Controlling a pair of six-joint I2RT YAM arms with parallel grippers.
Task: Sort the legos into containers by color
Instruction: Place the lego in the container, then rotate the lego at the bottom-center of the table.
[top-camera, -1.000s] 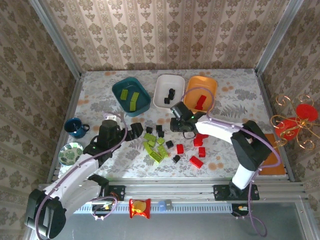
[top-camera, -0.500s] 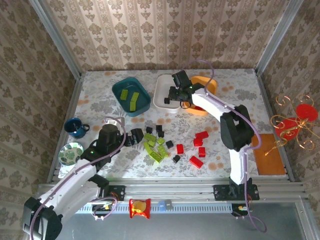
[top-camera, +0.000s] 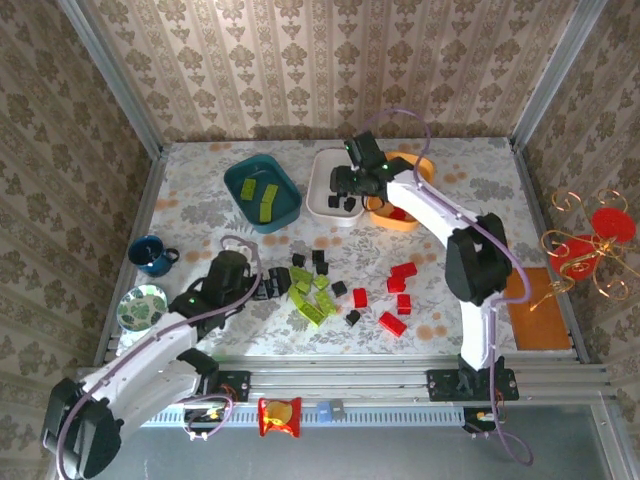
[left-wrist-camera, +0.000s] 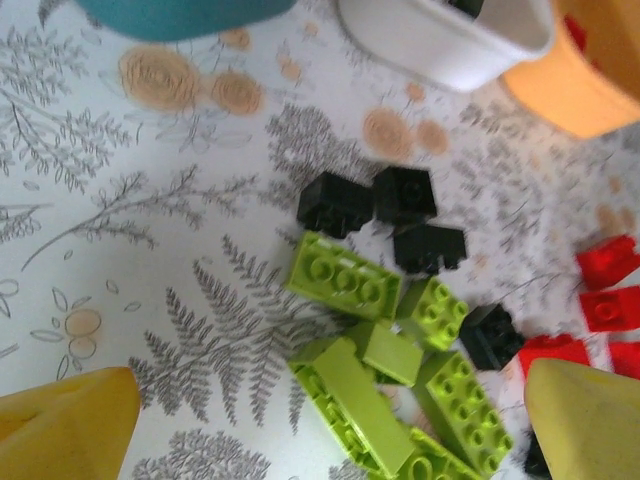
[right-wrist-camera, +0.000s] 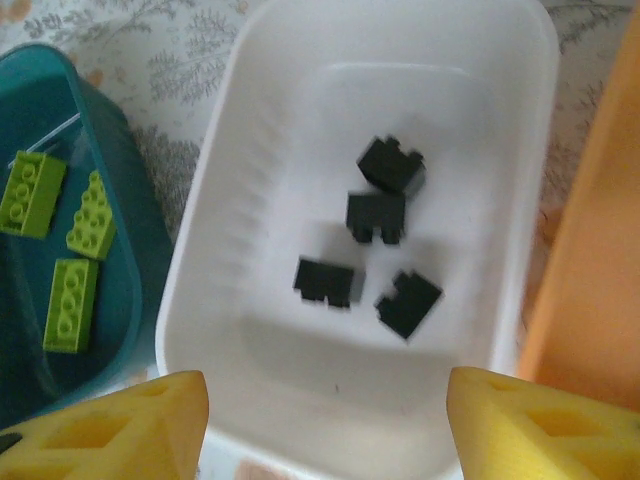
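On the far side of the table (left-wrist-camera: 150, 200), the right pincer (right-wrist-camera: 320, 420) hangs over the white tray (right-wrist-camera: 200, 300) with its fingers spread wide and nothing between them. Four black cubes (right-wrist-camera: 390, 165) lie on the tray floor, so this drop appears complete. The teal tray (top-camera: 235, 180) on the left holds three lime bricks. The orange tray (top-camera: 415, 165) on the right holds some red pieces. Near the middle of the table, the left pincer (left-wrist-camera: 325, 415) is released and empty, poised above the unsorted pile. There the lime bricks (left-wrist-camera: 345, 277) lie clustered, some overlapping. The loose cubes (left-wrist-camera: 335, 203) sit just beside them on the far side, and the red blocks (top-camera: 392, 322) sit to the right. The step in hand appears to be a pick from this pile by the left pincer. Select a lime brick at the edge of the cluster, preferably the one lying flat at the far left. Align the fingers across its short width. Descend with one finger on the bare table and the other clear of the neighbouring cube. Close only when a single brick sits between the fingers, then lift straight up to avoid dragging the rest.
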